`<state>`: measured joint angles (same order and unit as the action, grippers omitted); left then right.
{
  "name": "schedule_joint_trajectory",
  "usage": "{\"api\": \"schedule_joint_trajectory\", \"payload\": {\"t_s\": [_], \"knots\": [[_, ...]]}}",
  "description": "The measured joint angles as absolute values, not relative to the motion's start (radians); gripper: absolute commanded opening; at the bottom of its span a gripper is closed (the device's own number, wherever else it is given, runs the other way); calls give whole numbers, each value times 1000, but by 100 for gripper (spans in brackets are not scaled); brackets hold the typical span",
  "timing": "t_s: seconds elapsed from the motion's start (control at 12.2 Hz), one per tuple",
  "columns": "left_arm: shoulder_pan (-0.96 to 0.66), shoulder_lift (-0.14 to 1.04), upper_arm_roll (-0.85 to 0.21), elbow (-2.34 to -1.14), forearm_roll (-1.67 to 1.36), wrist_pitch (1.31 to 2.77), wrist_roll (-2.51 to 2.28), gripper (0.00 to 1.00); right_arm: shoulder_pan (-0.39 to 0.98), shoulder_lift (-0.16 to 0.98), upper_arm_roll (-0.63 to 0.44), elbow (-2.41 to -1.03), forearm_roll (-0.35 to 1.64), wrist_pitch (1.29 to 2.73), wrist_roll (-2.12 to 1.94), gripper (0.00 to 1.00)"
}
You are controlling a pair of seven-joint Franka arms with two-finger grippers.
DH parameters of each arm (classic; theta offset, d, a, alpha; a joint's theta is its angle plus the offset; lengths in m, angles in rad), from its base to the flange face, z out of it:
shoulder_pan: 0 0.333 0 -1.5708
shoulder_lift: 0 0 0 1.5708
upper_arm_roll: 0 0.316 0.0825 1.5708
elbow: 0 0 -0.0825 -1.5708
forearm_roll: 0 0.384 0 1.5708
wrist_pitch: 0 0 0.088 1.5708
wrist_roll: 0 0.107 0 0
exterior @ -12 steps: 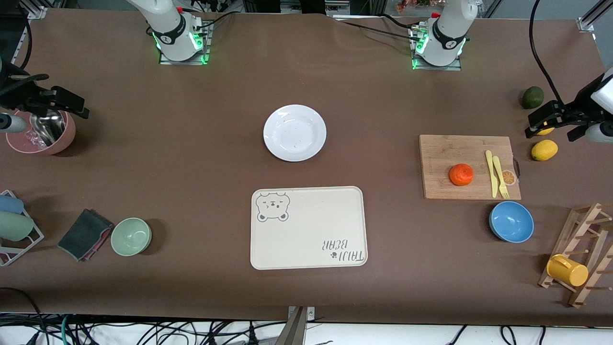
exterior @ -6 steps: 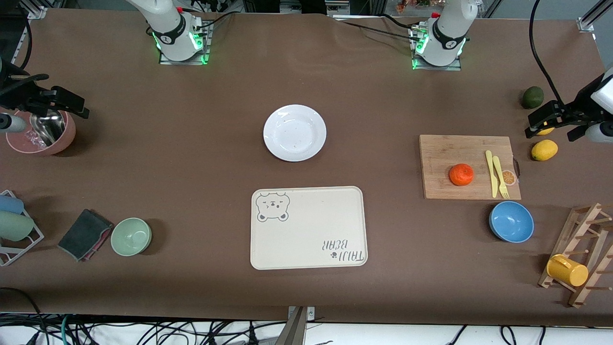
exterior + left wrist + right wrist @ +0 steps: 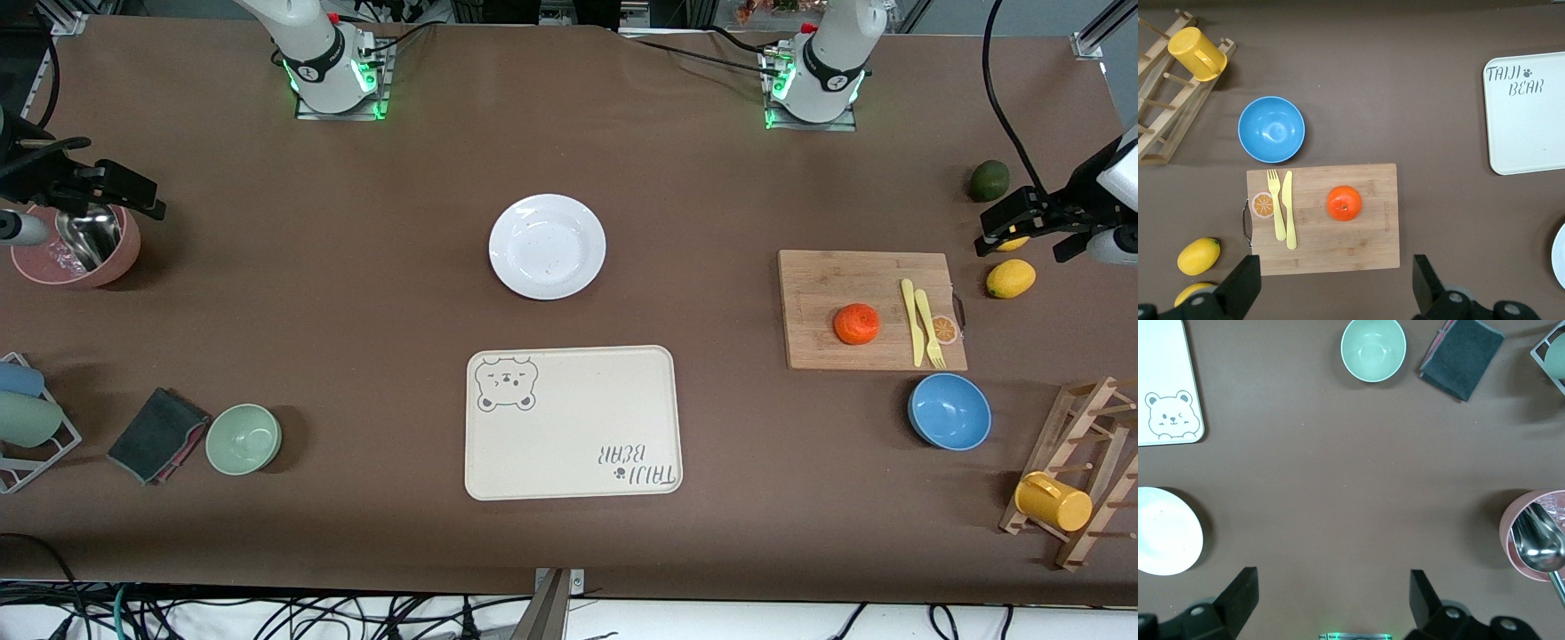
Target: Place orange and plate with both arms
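Starting at the right arm's end of the bench (image 3: 373, 267), the right gripper (image 3: 133, 197) is hanging in the air over a pink bowl (image 3: 76, 249) with a metal spoon (image 3: 89, 238) in it, its fingers (image 3: 1238, 597) spread wide apart and holding nothing. Nearer the front camera, a dark folded cloth (image 3: 158, 435) is lying just beside a pale green bowl (image 3: 244, 438). In the middle of the bench the plate (image 3: 547, 246) is resting bare, and at its 6 o'clock, a little apart, the cream bear-print tray (image 3: 573, 422) is lying flat. Toward the left arm's end, a wooden cutting board (image 3: 871, 308) is carrying the orange (image 3: 857, 324), which is sitting near the board's middle; at the orange's 3 o'clock a yellow knife (image 3: 911, 322) and a yellow fork (image 3: 929, 329) are lying side by side on the same board. At the board's 5 o'clock a blue bowl (image 3: 949, 411) is standing on the bench. The left gripper (image 3: 1036, 218) is hovering over the lemons (image 3: 1011, 278), well apart from the orange, its fingers (image 3: 1238, 287) also standing wide apart and empty. A dark green avocado (image 3: 989, 180) is sitting at the lemons' 12 o'clock, and a yellow cup (image 3: 1053, 502) is hanging on a wooden rack (image 3: 1080, 467) at the bench's corner nearest the front camera.
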<state>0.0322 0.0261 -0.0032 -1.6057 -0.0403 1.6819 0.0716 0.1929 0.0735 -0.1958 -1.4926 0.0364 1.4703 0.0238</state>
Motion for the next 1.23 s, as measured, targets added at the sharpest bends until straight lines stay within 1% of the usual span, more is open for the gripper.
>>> {"api": "schedule_joint_trajectory", "payload": {"t_s": [0.9,1.23], "knots": [[34,29,0,-1606,-40,1682,72,100,193,73,-196,-1493,36,1470,23,100],[25,68,-4,-1605,-42,1716,72,100,193,74,-196,-1493,36,1469,23,100]]}}
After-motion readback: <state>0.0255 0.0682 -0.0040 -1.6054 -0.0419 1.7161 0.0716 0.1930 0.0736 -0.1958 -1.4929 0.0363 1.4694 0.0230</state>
